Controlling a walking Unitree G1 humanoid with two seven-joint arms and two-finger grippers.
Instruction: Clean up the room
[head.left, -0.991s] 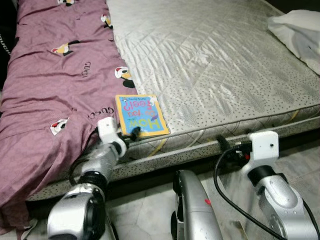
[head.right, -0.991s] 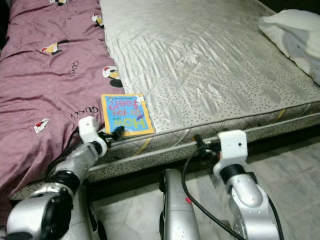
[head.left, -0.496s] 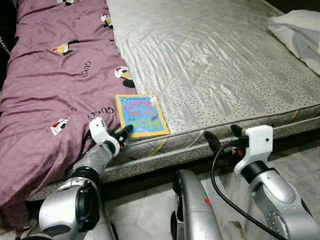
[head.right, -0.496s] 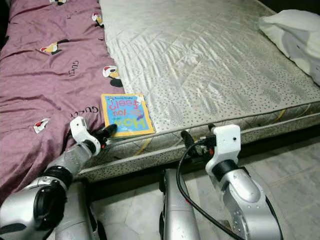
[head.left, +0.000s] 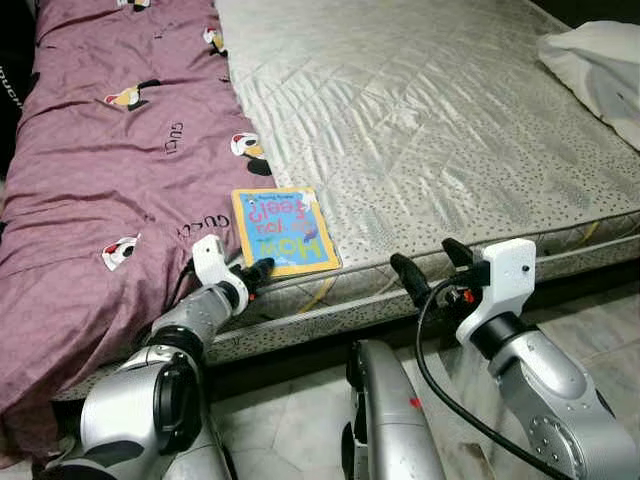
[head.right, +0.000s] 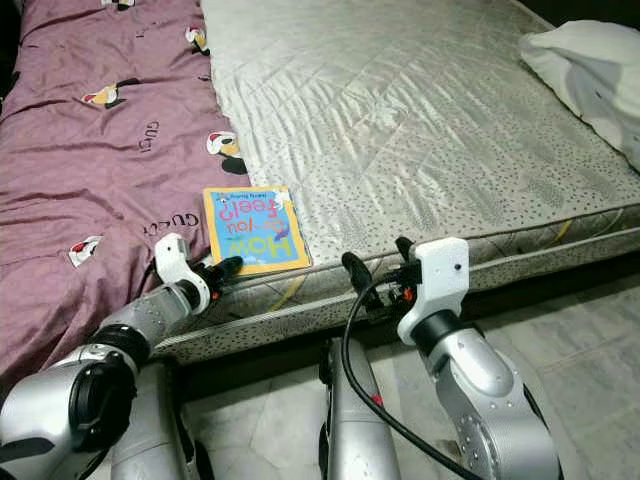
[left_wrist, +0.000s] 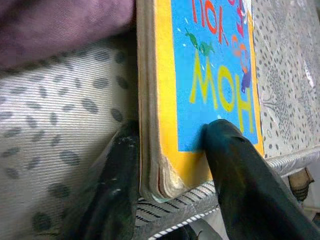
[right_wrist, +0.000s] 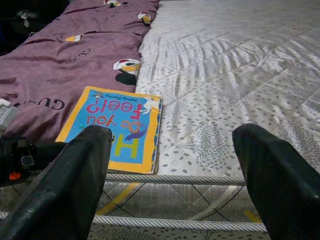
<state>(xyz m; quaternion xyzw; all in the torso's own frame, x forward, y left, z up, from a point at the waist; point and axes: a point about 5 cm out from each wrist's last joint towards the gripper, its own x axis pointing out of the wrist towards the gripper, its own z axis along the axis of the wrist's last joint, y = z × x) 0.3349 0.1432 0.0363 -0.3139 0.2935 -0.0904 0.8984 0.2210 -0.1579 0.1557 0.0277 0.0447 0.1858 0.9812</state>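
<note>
Raised since earlier, right end effector (head.left: 428, 265) gapes wide beside mattress (head.left: 440, 130); left end effector (left_wrist: 170, 175) pinches book (head.left: 283, 232).

One book (head.left: 281, 231); one mattress (head.left: 430, 110); one purple blanket (head.left: 110, 150); one pillow (head.left: 598, 65).

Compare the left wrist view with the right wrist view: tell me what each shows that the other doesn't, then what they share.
Left wrist view alone: the left gripper up close, one finger under the book's near corner and one on its cover, with the worn page edges visible.

Right wrist view alone: the right gripper open and apart from the book, the purple bedsheet's penguin print, and the wide quilted mattress.

Both: the blue and yellow book lying at the mattress edge beside the purple sheet.
</note>
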